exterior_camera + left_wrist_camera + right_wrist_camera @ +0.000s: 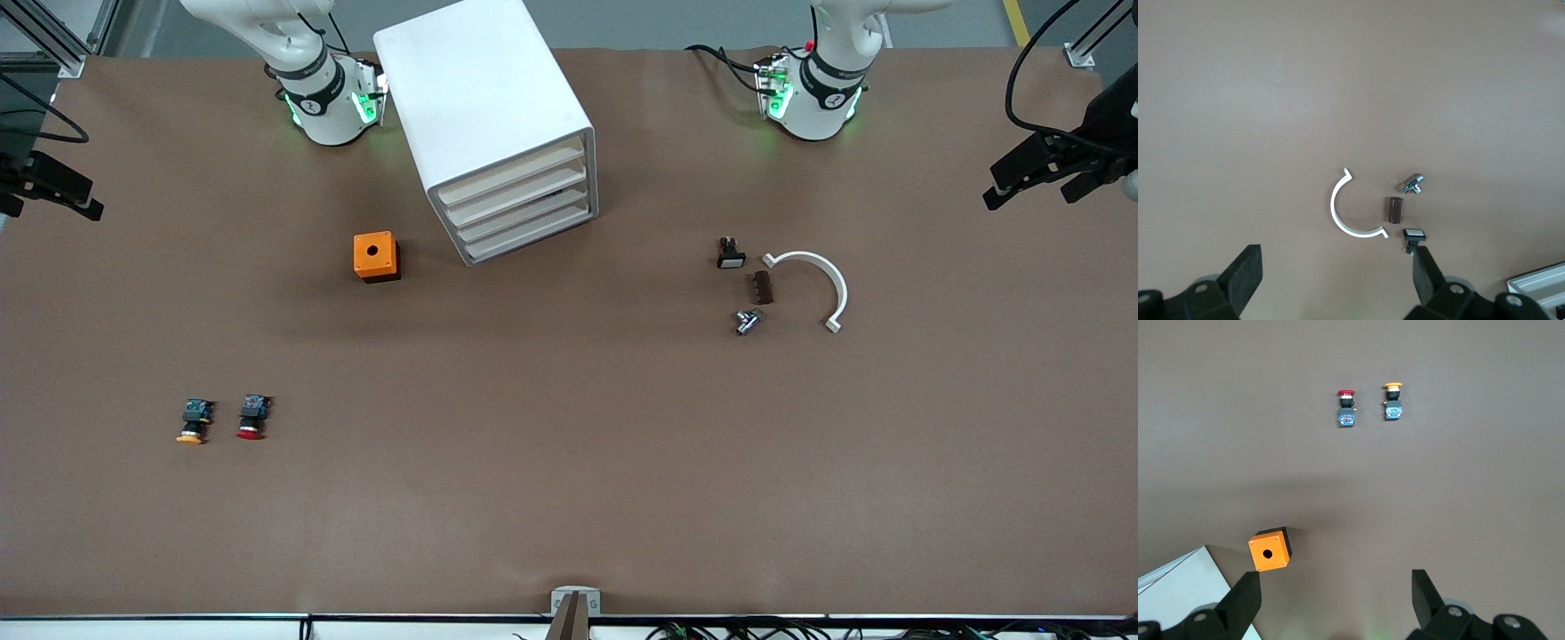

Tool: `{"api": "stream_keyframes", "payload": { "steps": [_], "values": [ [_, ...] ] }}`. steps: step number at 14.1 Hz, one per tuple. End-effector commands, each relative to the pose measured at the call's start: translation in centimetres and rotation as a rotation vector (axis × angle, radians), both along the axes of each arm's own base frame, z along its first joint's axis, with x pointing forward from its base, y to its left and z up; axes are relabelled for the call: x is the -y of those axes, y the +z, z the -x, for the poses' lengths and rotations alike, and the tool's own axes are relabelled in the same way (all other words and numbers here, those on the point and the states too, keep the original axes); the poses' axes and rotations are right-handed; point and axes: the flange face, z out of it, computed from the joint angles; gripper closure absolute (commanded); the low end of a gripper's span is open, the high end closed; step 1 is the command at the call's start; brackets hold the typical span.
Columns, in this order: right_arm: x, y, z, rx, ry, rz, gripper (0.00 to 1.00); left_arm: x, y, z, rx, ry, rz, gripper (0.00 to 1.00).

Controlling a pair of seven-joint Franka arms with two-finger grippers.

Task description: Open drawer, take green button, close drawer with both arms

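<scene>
Four drawers (524,210) shut, green button unseen (presumably inside); my left gripper (1338,280) and right gripper (1335,603) hung spread; opening came first.

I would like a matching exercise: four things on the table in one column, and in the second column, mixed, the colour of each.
Things:
1. box with a hole
2. drawer cabinet
3. curved clip
4. small block

Colours:
A. brown
B. orange
C. white, four drawers shut
D. white, thin half ring

Pairs: 1-B, 2-C, 3-D, 4-A
</scene>
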Motion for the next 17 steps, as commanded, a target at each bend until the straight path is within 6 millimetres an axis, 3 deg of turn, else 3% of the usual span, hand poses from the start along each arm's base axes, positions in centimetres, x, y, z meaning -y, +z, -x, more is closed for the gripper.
{"api": "stream_keyframes", "payload": {
  "steps": [1,5,8,11,14,17],
  "values": [
    [-0.1,0.4,0.5,0.023,0.017,-0.019,0.00,-0.1,0.4,-0.1,-0.007,-0.014,-0.016,0.01],
    [-0.2,0.4,0.5,0.028,0.036,-0.041,0.00,-0.3,0.2,-0.3,-0.013,-0.009,-0.013,0.01],
    [-0.4,0.4,0.5,0.027,0.044,-0.044,0.00,-1.6,-0.8,-0.6,-0.039,0.011,-0.011,0.01],
    [-0.4,0.4,0.7,0.020,0.044,-0.046,0.00,-2.4,-3.6,-2.4,-0.094,0.035,-0.012,0.01],
    [-0.4,0.5,0.7,0.021,0.046,-0.045,0.00,-2.3,-7.7,-5.1,-0.159,0.032,-0.014,0.01],
    [-0.6,0.2,0.6,0.017,0.047,-0.064,0.00,-0.4,-13.1,-7.6,-0.249,0.007,-0.016,0.01]
  ]
}}
